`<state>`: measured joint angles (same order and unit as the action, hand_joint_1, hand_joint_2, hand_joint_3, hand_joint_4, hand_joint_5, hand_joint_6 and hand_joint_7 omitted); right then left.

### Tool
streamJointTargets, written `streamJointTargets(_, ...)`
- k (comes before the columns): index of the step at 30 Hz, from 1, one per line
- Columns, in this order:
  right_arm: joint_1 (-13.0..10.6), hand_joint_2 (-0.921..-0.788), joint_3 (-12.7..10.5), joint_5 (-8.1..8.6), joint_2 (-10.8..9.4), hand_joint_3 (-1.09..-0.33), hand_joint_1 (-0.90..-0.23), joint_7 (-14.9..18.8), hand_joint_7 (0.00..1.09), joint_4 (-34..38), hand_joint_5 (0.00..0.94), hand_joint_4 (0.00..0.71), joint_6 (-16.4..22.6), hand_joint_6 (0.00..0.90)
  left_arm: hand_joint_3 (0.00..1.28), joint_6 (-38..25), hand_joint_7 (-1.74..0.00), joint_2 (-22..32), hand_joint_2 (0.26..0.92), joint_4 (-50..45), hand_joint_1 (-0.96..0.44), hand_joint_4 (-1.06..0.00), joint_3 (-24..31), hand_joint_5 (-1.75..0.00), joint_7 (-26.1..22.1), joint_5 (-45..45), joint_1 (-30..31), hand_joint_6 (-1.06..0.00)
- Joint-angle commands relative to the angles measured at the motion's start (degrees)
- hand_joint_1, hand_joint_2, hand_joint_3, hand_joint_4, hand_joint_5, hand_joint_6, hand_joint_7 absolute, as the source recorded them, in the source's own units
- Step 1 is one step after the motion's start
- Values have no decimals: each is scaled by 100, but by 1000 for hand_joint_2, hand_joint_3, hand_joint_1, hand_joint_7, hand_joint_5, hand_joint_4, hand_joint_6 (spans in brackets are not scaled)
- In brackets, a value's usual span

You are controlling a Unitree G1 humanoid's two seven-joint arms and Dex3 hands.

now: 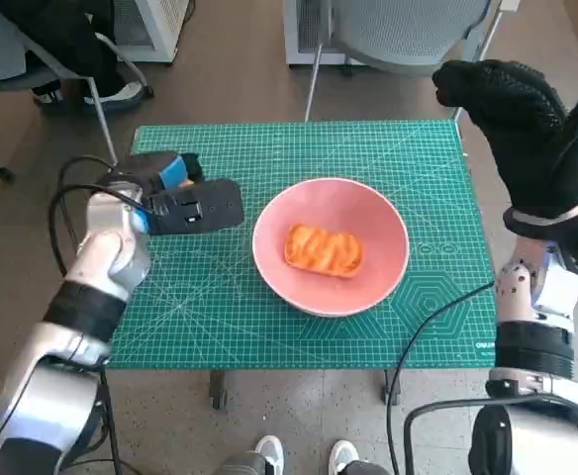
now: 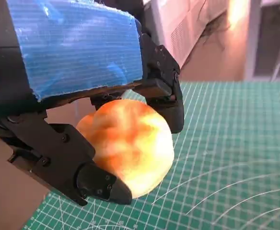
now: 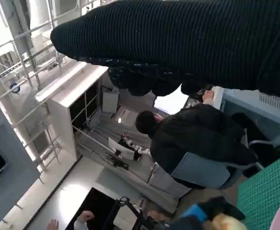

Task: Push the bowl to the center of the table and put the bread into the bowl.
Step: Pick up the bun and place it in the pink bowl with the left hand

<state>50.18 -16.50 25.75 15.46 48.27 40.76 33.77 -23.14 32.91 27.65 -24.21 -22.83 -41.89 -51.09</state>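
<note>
A pink bowl (image 1: 390, 226) stands near the middle of the green mat, with an orange piece of bread (image 1: 324, 250) lying in it. My left hand (image 1: 185, 203) hovers low over the mat just left of the bowl. In the left wrist view its black fingers (image 2: 169, 91) grip a second, round golden bread roll (image 2: 130, 143); in the head view the hand hides this roll almost entirely. My gloved right hand (image 1: 527, 134) is raised above the table's far right corner, fingers extended, holding nothing. In the right wrist view the glove (image 3: 188, 43) fills the picture's upper part.
The green cutting mat (image 1: 220, 307) covers the small table. A grey chair (image 1: 408, 30) stands behind it, and another chair (image 1: 61, 40) at the far left. A person's shoes (image 1: 269, 455) show at the front edge. A seated person (image 3: 192, 139) appears in the right wrist view.
</note>
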Motion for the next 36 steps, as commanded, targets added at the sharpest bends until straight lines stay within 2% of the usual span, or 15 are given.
streamJointTargets(1,-162,-921,27,30,-42,-766,-716,17,22,-16,2,323,-124,382,107,-257,-1231,340,919,-1297,1,-651,311,-1192,-331,-52,359,-579)
streamJointTargets(9,-164,-921,38,19,-53,-767,-719,2,24,-59,1,323,-137,386,82,-254,-1169,532,920,-3184,2,-672,875,-1199,-496,23,845,-611)
streamJointTargets(14,-175,-921,45,25,-62,-767,-718,6,24,-90,1,323,-154,386,66,-148,-1126,398,920,-3912,3,-690,1001,-1201,-472,2,1064,-632)
streamJointTargets(17,-181,-921,53,15,-75,-768,-717,2,24,-101,1,323,-144,386,54,48,-1111,236,918,-4208,3,-714,928,-1178,-302,-52,1204,-642)
streamJointTargets(27,-184,-921,89,-1,-91,-768,-709,26,23,-68,0,318,-89,384,29,617,-1141,-376,916,-4357,3,-770,488,-1082,15,-257,1278,-649)
streamJointTargets(36,-173,-921,101,-8,-66,-771,-698,35,21,-67,0,313,-70,381,31,950,-1172,-1097,919,-3682,2,-776,-29,-1072,47,-376,931,-627)
